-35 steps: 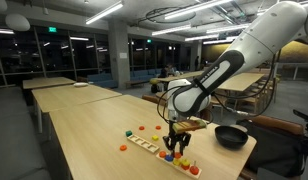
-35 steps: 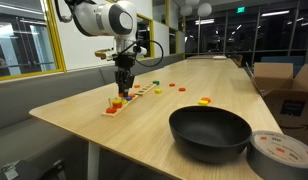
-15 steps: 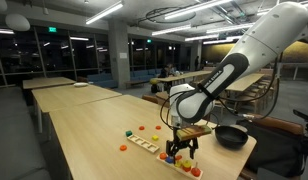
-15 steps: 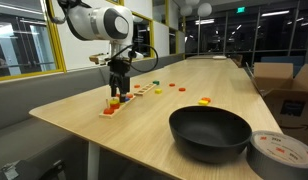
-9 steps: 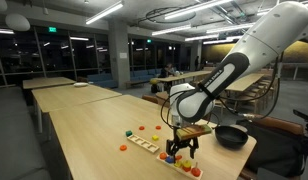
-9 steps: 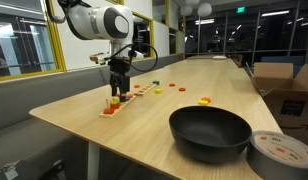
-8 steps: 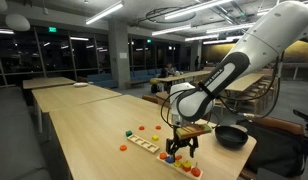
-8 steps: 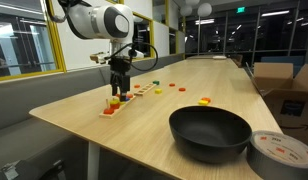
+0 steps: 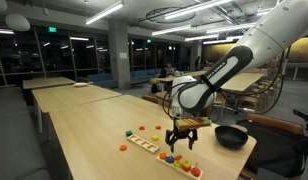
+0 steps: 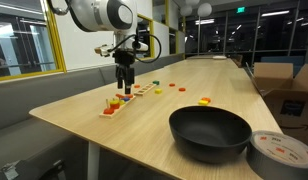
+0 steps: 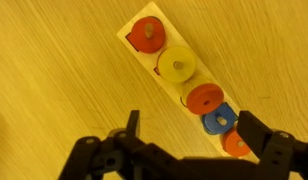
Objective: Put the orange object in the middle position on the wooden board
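In the wrist view the wooden board (image 11: 164,85) runs diagonally with several round pieces on it: red, yellow, an orange object (image 11: 205,98) leaning tilted by the middle peg, then blue and another orange one. My gripper (image 11: 194,132) hangs open above the board with nothing between its fingers; the orange object lies just ahead of them. In both exterior views the gripper (image 9: 180,142) (image 10: 123,82) hovers a little above the board (image 9: 147,145) (image 10: 125,99), clear of the pieces.
A black bowl (image 9: 231,136) (image 10: 210,133) stands near the table's end. A roll of tape (image 10: 281,153) and a cardboard box (image 10: 290,85) lie past it. Loose coloured pieces (image 9: 142,128) (image 10: 204,100) are scattered on the table beside the board.
The gripper stood low over the board's pegs a second ago; it has since lifted straight up, open and empty. The pieces stay on the board.
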You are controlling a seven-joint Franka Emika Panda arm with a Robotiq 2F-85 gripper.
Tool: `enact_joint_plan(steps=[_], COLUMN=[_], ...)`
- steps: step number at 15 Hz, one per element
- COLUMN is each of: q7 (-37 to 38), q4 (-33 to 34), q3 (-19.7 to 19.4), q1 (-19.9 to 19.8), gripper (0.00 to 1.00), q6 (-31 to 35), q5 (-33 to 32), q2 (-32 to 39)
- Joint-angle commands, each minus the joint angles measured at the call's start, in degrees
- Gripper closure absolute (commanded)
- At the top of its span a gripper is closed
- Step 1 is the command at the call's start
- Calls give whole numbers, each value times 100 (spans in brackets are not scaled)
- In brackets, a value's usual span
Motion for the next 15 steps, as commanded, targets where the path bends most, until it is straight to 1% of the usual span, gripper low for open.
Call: enact_joint_plan(steps=[1,10,15], q7=[342,417,413], q4=[-91,-138,-169], q3=[-87,-53,-34], q1=[-91,-91,-92], gripper=[0,0,0], q6=[-68,-238,-358], q5=[-274,-598,-628], q2=[-238,-240,-260])
